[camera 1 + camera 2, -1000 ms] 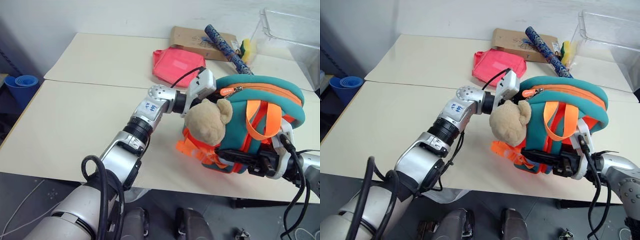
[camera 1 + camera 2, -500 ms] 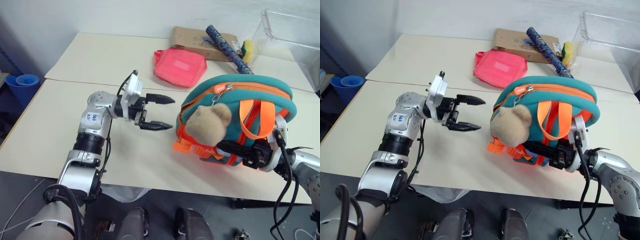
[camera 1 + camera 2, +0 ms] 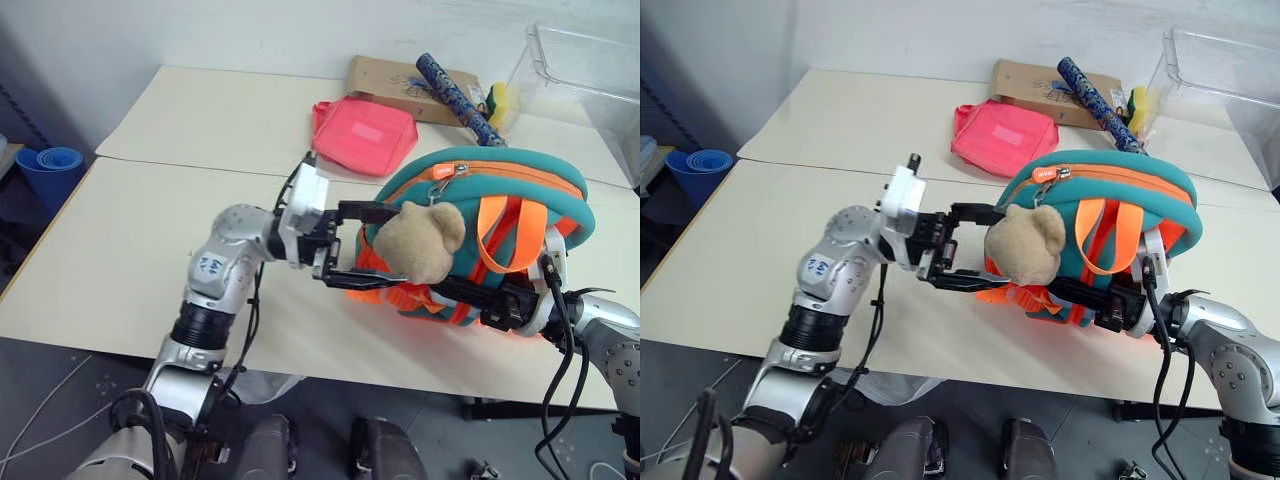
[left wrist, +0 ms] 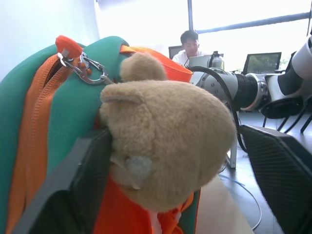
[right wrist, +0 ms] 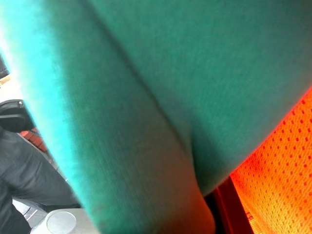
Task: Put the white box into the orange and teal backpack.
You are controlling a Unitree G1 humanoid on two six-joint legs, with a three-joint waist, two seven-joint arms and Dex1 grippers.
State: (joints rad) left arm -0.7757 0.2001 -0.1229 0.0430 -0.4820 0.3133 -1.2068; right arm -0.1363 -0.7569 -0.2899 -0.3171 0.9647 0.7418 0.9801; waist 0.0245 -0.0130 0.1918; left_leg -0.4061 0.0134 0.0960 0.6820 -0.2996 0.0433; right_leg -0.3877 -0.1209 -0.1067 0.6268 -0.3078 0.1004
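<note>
The small orange and teal backpack [image 3: 490,235] stands on the cream tabletop [image 3: 140,230]; the left gripper [image 3: 352,243], fingers spread wide, brackets its tan plush bear head [image 3: 422,240], while the right gripper [image 3: 500,305] stays clamped at its base. White box unseen.

A moment ago my left gripper [image 3: 352,243] hung in the open with spread black fingers, well clear of the small orange and teal fabric backpack [image 3: 500,190]; now it is back at the bag's front, one finger above and one below the tan plush bear head [image 3: 422,240]. The backpack itself sits slightly shifted, its front edge nearer my left wrist than before.
</note>
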